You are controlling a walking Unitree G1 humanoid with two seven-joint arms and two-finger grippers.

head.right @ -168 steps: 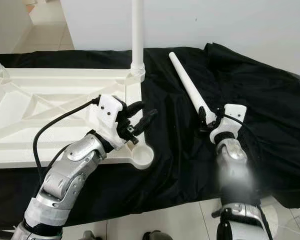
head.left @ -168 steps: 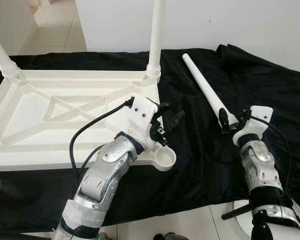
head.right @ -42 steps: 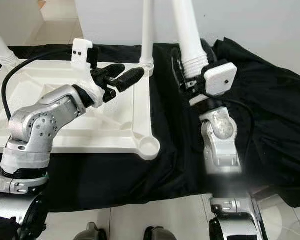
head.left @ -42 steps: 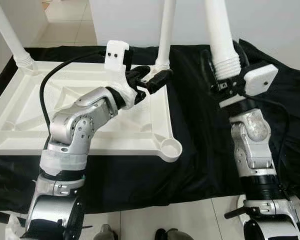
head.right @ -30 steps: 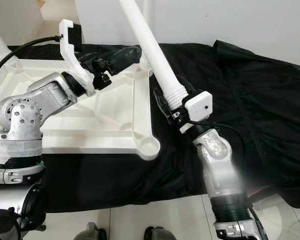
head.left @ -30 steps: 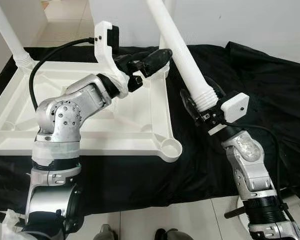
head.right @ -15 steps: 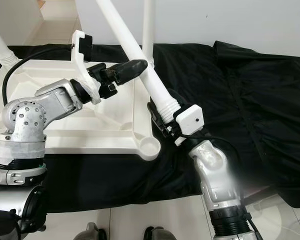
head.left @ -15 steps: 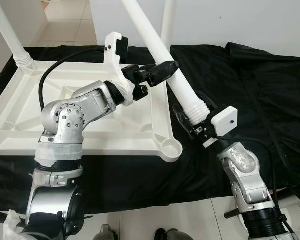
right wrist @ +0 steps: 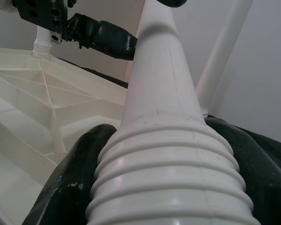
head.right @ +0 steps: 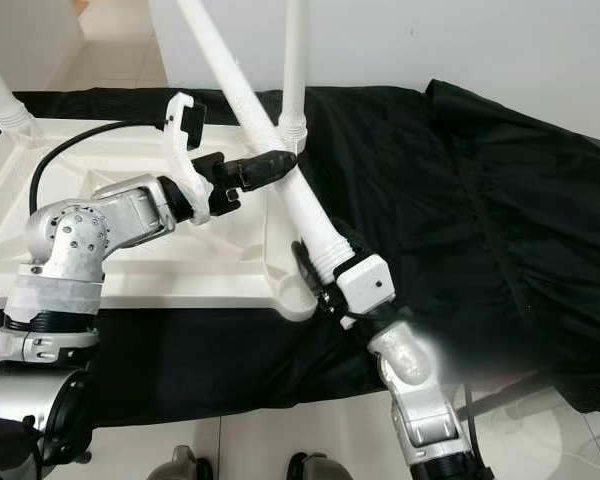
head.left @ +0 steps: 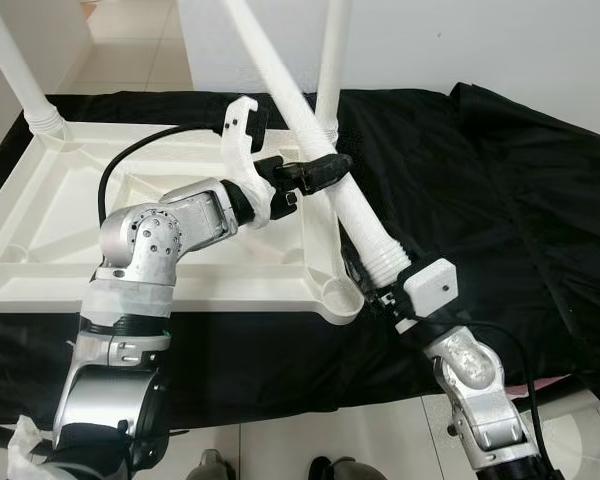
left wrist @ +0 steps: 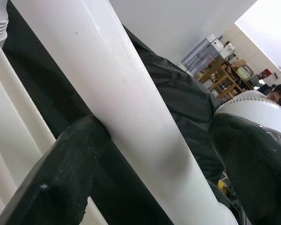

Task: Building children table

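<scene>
Moved threaded end of leg toward corner socket at 6 o'clock of tabletop. Right gripper fingers clamped on threads for seating; left gripper fingers straddle shaft, steadying.

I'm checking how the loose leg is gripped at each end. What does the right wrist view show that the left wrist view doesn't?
Right wrist view alone: the leg's ribbed threaded end clamped between the right gripper's fingers, and the ribbed underside of the upturned tabletop.

Left wrist view alone: the left gripper's fingers on either side of the smooth shaft; one touches it, the other stands apart. A cluttered room lies behind.

Both: the same white table leg held slanted, an already fitted leg beside it, and the black cloth.
</scene>
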